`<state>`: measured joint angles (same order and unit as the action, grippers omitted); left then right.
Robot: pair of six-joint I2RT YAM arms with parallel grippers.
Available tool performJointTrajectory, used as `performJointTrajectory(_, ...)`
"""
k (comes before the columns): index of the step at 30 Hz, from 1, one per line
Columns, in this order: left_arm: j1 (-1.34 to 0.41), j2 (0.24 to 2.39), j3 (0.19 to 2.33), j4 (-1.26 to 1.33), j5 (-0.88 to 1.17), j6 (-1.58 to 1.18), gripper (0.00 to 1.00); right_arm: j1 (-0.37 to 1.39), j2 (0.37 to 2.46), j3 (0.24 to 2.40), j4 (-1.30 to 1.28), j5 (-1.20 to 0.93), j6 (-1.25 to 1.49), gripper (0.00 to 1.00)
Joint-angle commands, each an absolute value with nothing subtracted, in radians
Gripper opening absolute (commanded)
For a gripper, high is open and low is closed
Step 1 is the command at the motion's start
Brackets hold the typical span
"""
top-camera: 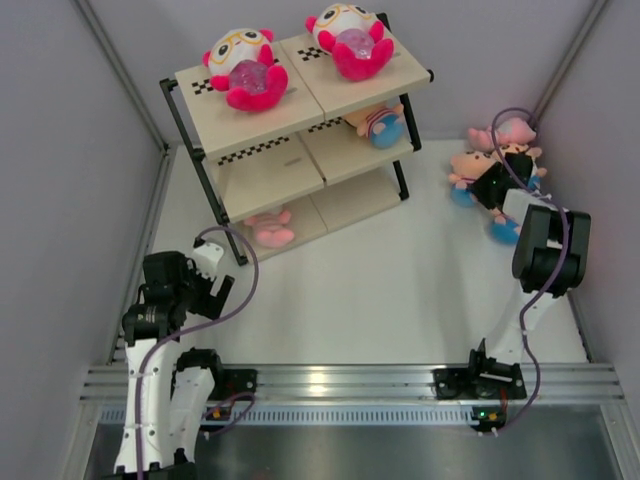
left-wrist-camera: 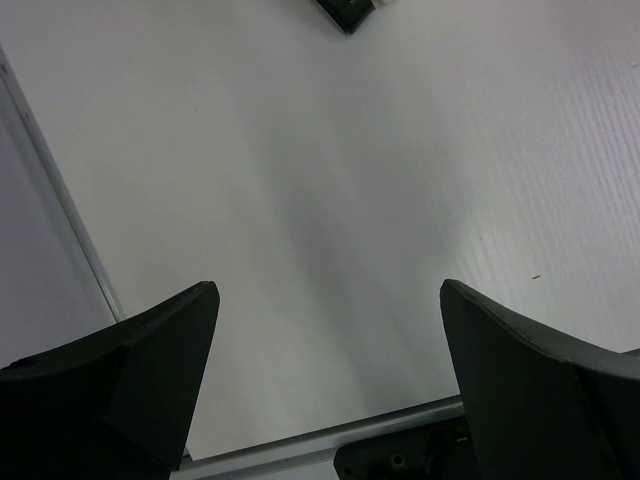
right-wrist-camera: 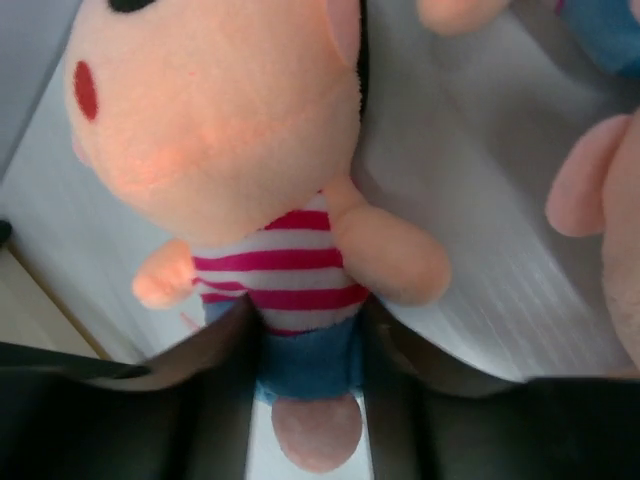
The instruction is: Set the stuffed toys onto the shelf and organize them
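Right gripper (right-wrist-camera: 305, 345) grasping striped doll (right-wrist-camera: 268, 268) by its blue bottom. Doll lies on table (right-wrist-camera: 480, 230), far right, beside other dolls (top-camera: 512, 132). Left gripper (left-wrist-camera: 328, 292) released, wide, over table near shelf (top-camera: 265, 178).

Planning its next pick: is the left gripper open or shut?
Open: the left gripper has its fingers spread wide in the wrist view, nothing between them.

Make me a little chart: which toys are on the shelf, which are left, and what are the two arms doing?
shelf top: two glasses toys
shelf middle: one striped toy
shelf bottom: one pink toy
table: pile of toys, far right
left arm: jaws open, empty
right arm: jaws pressed on second striped toy's blue bottom
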<state>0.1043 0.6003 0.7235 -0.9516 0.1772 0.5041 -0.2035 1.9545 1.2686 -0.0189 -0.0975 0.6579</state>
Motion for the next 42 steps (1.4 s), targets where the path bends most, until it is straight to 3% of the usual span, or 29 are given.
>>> performJointTrajectory(1,0.12,0.609,0.724,-0.908,0.173,0.495,0.99,-0.187,1.938,1.266,0.041,-0.031,0.65,0.25)
performJointTrajectory(2,0.12,0.611,0.726,-0.907,0.175,0.497,0.99,-0.187,1.889,1.246,0.049,-0.009,0.637,0.04)
performJointTrajectory(3,0.12,0.611,0.726,-0.907,0.175,0.495,0.99,-0.186,1.858,1.229,0.049,-0.006,0.626,0.0)
performJointTrajectory(7,0.121,0.611,0.715,-0.888,0.178,0.497,0.99,-0.158,1.595,1.134,-0.026,0.035,0.539,0.0)
performJointTrajectory(13,0.126,0.565,0.698,-0.865,0.179,0.497,0.99,0.095,1.248,1.091,-0.3,0.202,0.361,0.0)
performJointTrajectory(20,0.126,0.468,0.658,-0.841,0.175,0.511,0.99,0.345,0.993,1.104,-0.631,0.216,0.318,0.0)
performJointTrajectory(26,0.13,0.431,0.647,-0.83,0.17,0.509,0.99,0.645,1.06,1.275,-0.755,0.043,0.195,0.0)
performJointTrajectory(29,0.136,0.425,0.644,-0.83,0.169,0.508,0.99,0.664,1.127,1.327,-0.663,-0.064,0.253,0.0)
performJointTrajectory(42,0.167,0.463,0.632,-0.81,0.169,0.509,0.99,0.664,1.552,1.707,-0.465,0.066,0.23,0.0)
